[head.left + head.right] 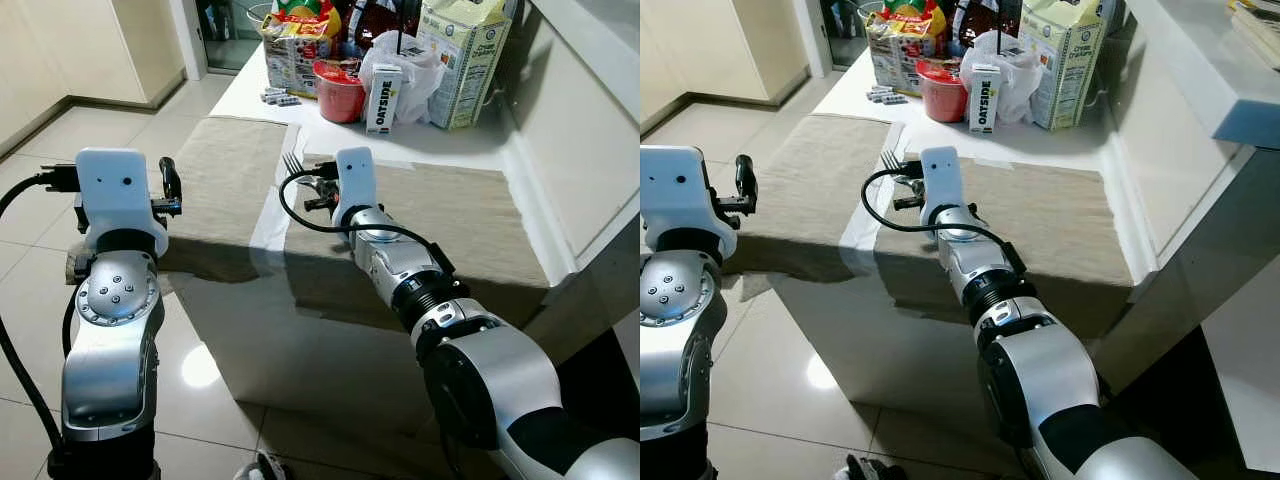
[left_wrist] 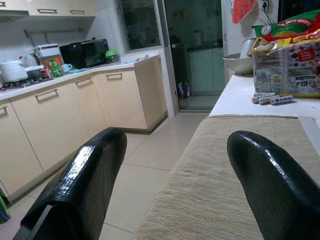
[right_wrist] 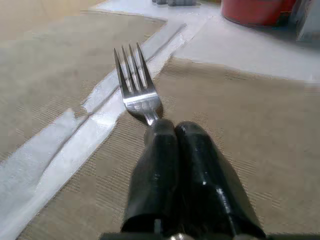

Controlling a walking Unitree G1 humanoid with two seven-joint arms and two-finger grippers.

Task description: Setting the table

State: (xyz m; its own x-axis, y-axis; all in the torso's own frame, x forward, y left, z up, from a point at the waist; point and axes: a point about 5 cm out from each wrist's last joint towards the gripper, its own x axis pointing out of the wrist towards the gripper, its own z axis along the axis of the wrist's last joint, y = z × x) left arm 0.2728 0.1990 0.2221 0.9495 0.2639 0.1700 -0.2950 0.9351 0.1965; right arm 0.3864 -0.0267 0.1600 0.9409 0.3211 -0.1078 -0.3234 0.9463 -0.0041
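Observation:
A silver fork (image 3: 135, 85) juts forward from under my right gripper (image 3: 167, 127), which is shut above its handle. The tines lie at the left edge of the right beige placemat (image 1: 460, 220), near the white strip of table (image 1: 268, 225) between the two mats. In the left eye view the fork (image 1: 292, 163) shows just beyond the right wrist. My left gripper (image 2: 172, 145) stands open with nothing between its fingers, at the near left edge of the left beige placemat (image 1: 225, 165).
At the table's far end stand a red bowl (image 1: 340, 95), an Oatside carton (image 1: 384, 98), a white plastic bag (image 1: 420, 70), a tall carton (image 1: 465, 60) and snack packs (image 1: 298, 45). Batteries (image 1: 280, 97) lie nearby. A white ledge (image 1: 1200, 90) borders the right; tiled floor (image 1: 60, 140) lies left.

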